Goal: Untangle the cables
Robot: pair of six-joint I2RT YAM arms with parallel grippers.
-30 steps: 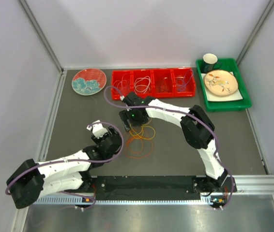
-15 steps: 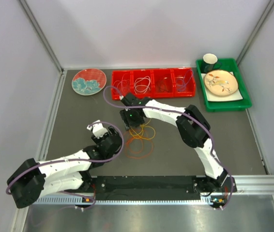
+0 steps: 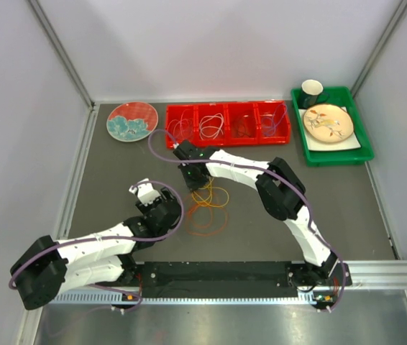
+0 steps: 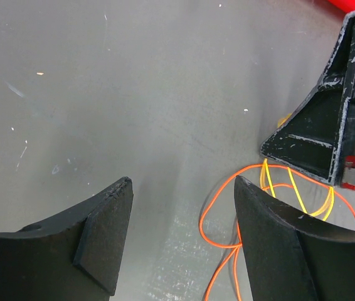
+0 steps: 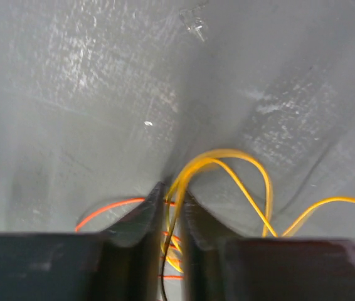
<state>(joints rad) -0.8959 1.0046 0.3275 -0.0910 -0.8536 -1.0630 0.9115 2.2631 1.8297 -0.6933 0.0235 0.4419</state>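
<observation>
Nearest the bases, the left gripper (image 3: pixel 144 190) hovers wide open and empty beside the orange and yellow cables (image 3: pixel 209 205) tangled at mid-table. At the tangle's far edge the right gripper (image 5: pixel 172 207) is pinched nearly closed on a yellow cable (image 5: pixel 218 152), so the step looks like singling out one strand, and the next move calls for a slow lift clear of the orange loops (image 4: pixel 271 167). How the colours interlock beneath the grip is hidden, and the wires (image 3: pixel 211 126) in the red tray (image 3: pixel 225 143) beyond are too fine to tell apart.
</observation>
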